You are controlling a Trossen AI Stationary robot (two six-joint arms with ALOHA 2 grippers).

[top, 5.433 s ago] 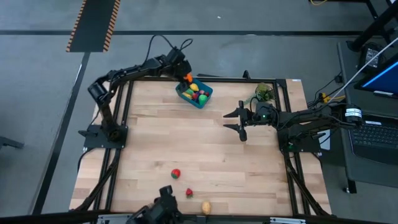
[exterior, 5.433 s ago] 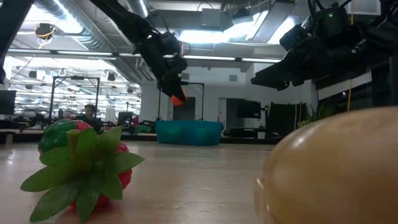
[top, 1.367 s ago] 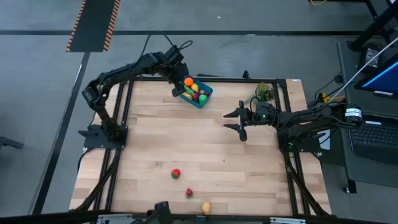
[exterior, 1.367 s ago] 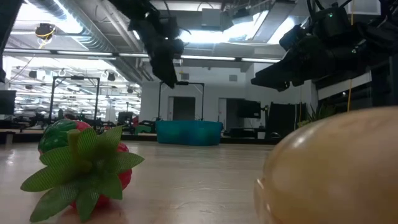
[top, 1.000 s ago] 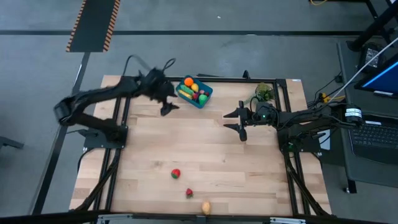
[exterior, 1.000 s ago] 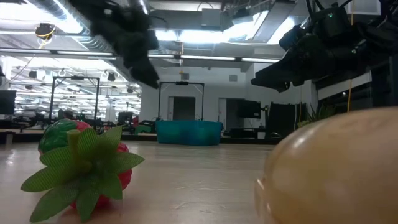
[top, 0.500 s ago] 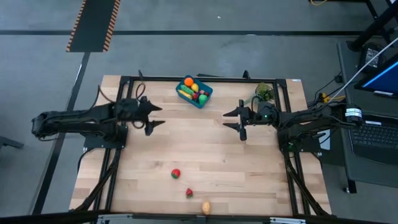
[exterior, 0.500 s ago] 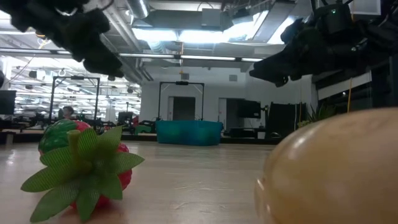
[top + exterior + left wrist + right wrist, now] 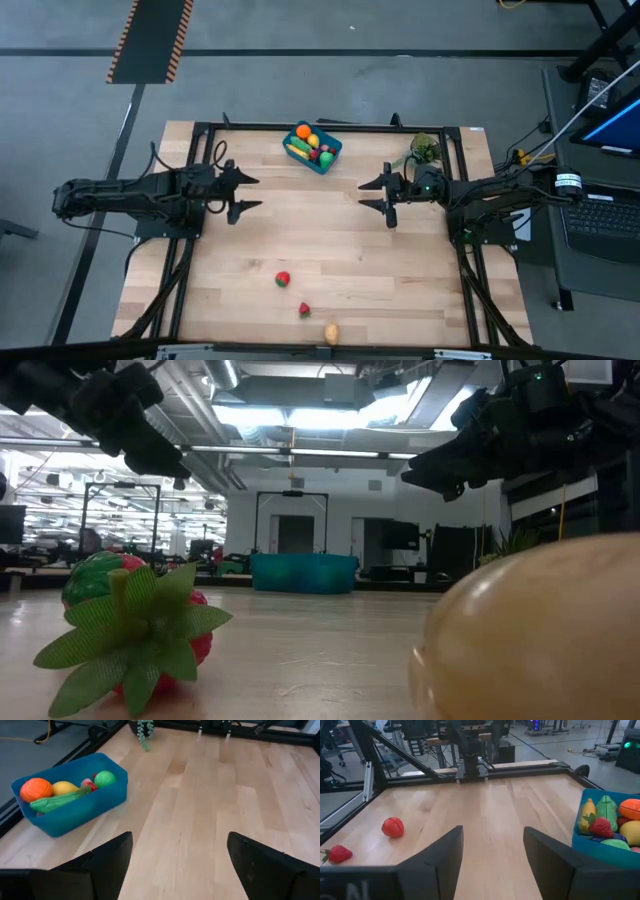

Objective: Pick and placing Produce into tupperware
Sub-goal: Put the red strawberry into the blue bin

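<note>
Left claw [image 9: 243,192] back from tupperware [image 9: 312,148] w/ jaws apart, empty; tupperware's long axis diagonal at worktop [image 9: 330,250] far edge.

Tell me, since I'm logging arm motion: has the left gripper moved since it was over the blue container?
Yes. The left gripper has pulled away from the tupperware and now sits open near the table's left edge.

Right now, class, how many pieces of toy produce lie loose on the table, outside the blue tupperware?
3: a red round fruit, a strawberry nearer the front edge, and a tan piece at that edge. None look hidden from above.
</note>
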